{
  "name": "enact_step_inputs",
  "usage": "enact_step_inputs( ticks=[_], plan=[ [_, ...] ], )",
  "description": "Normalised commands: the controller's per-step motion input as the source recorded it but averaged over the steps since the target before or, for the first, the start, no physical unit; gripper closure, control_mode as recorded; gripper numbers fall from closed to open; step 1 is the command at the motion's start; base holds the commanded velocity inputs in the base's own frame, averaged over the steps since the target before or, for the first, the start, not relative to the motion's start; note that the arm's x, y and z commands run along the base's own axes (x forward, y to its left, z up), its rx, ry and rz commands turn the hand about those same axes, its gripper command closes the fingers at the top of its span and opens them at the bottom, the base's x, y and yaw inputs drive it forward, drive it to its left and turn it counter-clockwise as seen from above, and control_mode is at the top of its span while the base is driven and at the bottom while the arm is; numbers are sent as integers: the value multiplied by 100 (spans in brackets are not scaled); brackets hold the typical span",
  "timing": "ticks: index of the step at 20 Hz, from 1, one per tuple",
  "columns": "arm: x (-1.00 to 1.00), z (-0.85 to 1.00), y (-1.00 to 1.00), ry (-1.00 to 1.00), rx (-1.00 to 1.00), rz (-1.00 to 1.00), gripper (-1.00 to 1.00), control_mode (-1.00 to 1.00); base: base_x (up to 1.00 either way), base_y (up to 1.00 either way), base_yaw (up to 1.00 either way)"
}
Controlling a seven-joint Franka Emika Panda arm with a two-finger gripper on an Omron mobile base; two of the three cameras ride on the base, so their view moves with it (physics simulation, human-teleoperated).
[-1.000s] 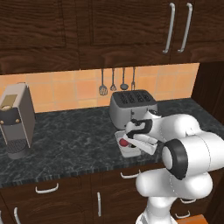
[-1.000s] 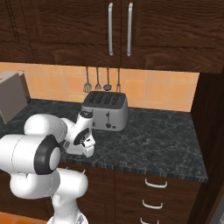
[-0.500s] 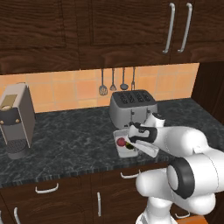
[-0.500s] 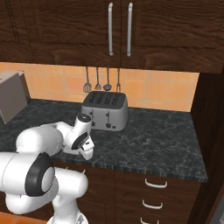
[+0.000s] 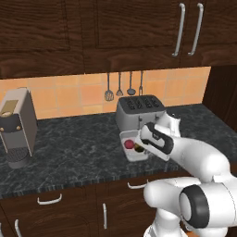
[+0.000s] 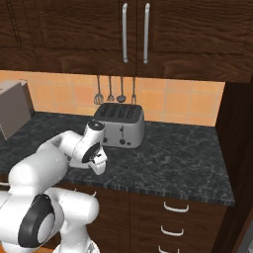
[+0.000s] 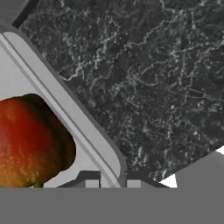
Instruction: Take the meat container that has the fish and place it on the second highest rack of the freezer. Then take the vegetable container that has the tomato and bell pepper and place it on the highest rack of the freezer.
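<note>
The vegetable container [image 5: 134,147], a shallow white tray with a grey rim, is held slightly above the dark marbled counter [image 5: 74,152] just in front of the silver toaster [image 5: 139,111], near the counter's front edge. Inside it the red tomato [image 5: 129,144] lies toward the left, and the bell pepper [image 7: 33,142] sits beside it, its orange-red skin shading to dark green; in the hand view the bell pepper is close up on the left, resting on the tray floor just inside the rim.

The gripper [image 7: 109,179] comes down at the tray's right side, and its two dark fingertips [image 7: 89,178] stand close together with the tray's rim running between them, so the jaws are closed on the wall of the vegetable container. The bell pepper lies just left of the fingers, apart from them.

In the left base view the hand covers the tray's right end. A grey coffee machine [image 5: 17,127] stands well apart at the far left of the counter, and utensils [image 5: 119,85] hang on the orange tiled wall behind the toaster
</note>
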Motion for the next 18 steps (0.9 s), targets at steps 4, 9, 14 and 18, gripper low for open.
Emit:
enact_step_inputs(
  ticks=[4, 9, 14, 18],
  plan=[
    [-37, 95, -32, -2, 4, 2, 100, -100, 0, 0, 0],
    [-72, 100, -39, 0, 2, 4, 100, -100, 0, 0, 0],
    [-97, 100, -10, 0, 3, 0, 100, -100, 0, 0, 0],
    [-74, 100, 0, 0, 0, -5, 100, -100, 0, 0, 0]
  ],
)
